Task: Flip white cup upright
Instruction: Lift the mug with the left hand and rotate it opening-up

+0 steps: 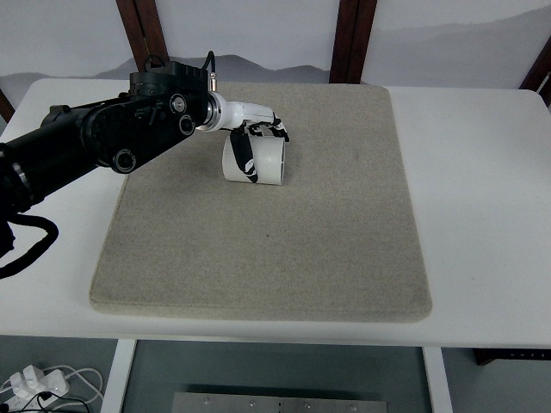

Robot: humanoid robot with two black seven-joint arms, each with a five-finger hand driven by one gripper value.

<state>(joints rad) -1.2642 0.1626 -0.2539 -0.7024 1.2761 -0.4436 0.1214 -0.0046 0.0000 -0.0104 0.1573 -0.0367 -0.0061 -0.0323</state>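
Note:
A white cup (263,162) lies on its side on the beige mat (327,224), toward the mat's far left. My left hand (254,138) reaches in from the left on a black arm (95,142) and wraps over the cup. Black-tipped fingers (244,155) curl down around the cup's left part, and others rest on its top edge. The fingers touch the cup, which still rests on the mat. The right arm does not show.
The mat lies on a white table (482,189). Dark wooden posts (142,34) stand behind the table's far edge. A white power strip with cables (34,383) lies on the floor at bottom left.

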